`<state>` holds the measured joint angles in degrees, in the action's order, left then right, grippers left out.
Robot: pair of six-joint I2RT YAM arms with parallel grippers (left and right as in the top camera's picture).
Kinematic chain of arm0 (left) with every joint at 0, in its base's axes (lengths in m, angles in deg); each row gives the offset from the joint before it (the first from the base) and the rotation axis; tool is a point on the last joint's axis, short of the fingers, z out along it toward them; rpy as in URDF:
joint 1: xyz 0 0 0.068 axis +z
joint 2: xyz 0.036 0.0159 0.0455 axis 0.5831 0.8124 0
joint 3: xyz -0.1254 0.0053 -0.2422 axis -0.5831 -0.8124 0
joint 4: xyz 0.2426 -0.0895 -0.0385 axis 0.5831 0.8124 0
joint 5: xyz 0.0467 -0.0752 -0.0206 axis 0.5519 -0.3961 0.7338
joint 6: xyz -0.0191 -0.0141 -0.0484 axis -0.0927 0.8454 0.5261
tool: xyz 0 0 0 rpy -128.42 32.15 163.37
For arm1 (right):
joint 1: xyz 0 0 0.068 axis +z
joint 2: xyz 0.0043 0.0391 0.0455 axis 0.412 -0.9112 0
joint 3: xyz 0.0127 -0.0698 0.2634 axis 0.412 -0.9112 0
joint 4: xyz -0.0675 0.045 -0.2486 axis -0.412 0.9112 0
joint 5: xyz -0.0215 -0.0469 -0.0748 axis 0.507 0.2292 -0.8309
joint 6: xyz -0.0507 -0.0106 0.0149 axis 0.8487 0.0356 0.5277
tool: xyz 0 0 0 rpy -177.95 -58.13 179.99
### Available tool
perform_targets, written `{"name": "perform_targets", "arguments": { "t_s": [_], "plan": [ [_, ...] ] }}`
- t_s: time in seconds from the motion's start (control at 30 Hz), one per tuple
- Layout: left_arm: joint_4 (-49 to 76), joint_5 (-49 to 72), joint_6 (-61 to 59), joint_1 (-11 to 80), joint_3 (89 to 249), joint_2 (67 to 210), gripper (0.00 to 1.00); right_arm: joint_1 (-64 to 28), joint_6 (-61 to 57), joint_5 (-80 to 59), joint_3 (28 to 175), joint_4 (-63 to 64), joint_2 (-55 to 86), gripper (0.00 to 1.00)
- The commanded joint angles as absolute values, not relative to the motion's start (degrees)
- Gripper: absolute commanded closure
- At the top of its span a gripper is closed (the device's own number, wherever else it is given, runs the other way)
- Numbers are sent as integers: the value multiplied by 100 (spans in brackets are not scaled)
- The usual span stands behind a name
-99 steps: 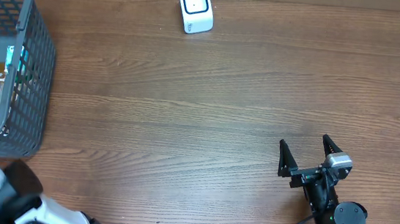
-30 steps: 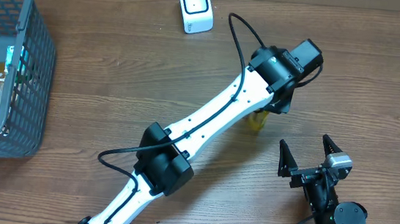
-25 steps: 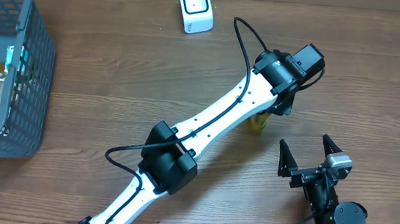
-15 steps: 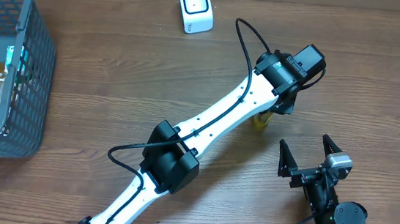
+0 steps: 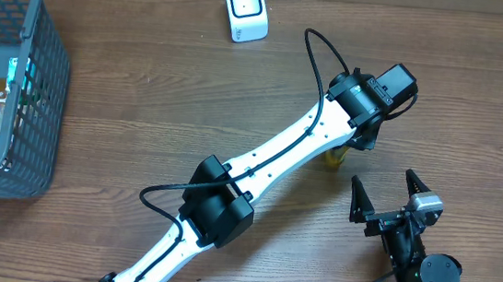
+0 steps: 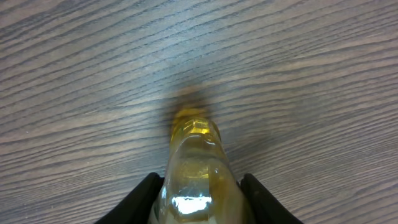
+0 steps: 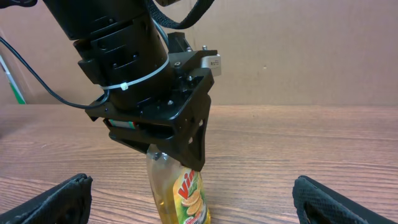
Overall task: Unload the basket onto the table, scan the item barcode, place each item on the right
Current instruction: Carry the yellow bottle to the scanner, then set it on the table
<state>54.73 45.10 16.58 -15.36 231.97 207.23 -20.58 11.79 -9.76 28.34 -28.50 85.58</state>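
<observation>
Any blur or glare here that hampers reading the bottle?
Left wrist: the bottle fills the near field, soft, with a white glare patch low on it. Right wrist: its label looks sharp; own fingers blur at the corners. Overhead: evenly lit, sharp.

Glossy clear plastic bottle (image 6: pixel 196 174), matt wood-grain table (image 5: pixel 144 103), plastic mesh basket (image 5: pixel 49 84).

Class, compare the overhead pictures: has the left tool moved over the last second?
Yes. The left tool, gripping the yellow bottle, has shifted to the right and slightly down in the overhead view, farther from the white scanner, which has stayed put.
</observation>
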Motion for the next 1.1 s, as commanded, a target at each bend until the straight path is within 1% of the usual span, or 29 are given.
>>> {"name": "perform_targets", "arguments": {
  "t_s": [0.0, 0.03, 0.07, 0.1, 0.13, 0.2, 0.23, 0.3, 0.4, 0.57, 0.67, 0.73, 0.77, 0.9, 0.97, 1.07],
  "plan": [
    [5451, 4560, 1638, -1586, 23173, 20787, 60, -2104, 1174, -985, 2778, -2872, 8588, 0],
    [5451, 4560, 1638, -1590, 23173, 20787, 60, -2104, 1174, -985, 2778, -2870, 8586, 0],
    [5451, 4560, 1638, -1593, 23173, 20787, 56, -2104, 1174, -985, 2778, -2872, 8586, 0],
    [5451, 4560, 1638, -1597, 23173, 20787, 51, -2104, 1174, -983, 2778, -2872, 8586, 0],
    [5469, 4560, 1638, -1599, 23173, 20787, 43, -2104, 1174, -985, 2778, -2870, 8586, 0],
    [5497, 4558, 1638, -1601, 23173, 20787, 38, -2104, 1174, -983, 2778, -2872, 8588, 0],
    [5534, 4534, 1638, -1612, 23173, 20787, 31, -2104, 1174, -985, 2778, -2872, 8586, 0],
    [5598, 4519, 1636, -1614, 23173, 20787, 24, -2104, 1174, -983, 2778, -2872, 8586, 0],
    [5622, 4521, 1610, -1612, 23173, 20787, 22, -2104, 1174, -985, 2778, -2872, 8586, 0],
    [5591, 4521, 1199, -1540, 23247, 20691, 18, -2104, 1174, -985, 2778, -2872, 8588, 0],
    [5438, 4586, 598, -1304, 23876, 20465, 14, -2104, 1174, -983, 2778, -2872, 8586, 0],
    [5427, 4589, 423, -1134, 24348, 20343, 14, -2104, 1174, -985, 2778, -2872, 8586, 0],
    [5430, 4589, 322, -1046, 24565, 20280, 12, -2104, 1174, -985, 2778, -2872, 8586, 0],
    [5508, 4801, 82, -401, 25570, 19919, 5, -2104, 1174, -985, 2778, -2872, 8586, 0],
    [5609, 4908, -152, 71, 25942, 19707, 2, -2104, 1174, -983, 2778, -2872, 8586, 0],
    [5814, 4908, -495, 890, 26189, 19357, 1, -2104, 1174, -985, 2778, -2872, 8586, 0]
  ]
}}
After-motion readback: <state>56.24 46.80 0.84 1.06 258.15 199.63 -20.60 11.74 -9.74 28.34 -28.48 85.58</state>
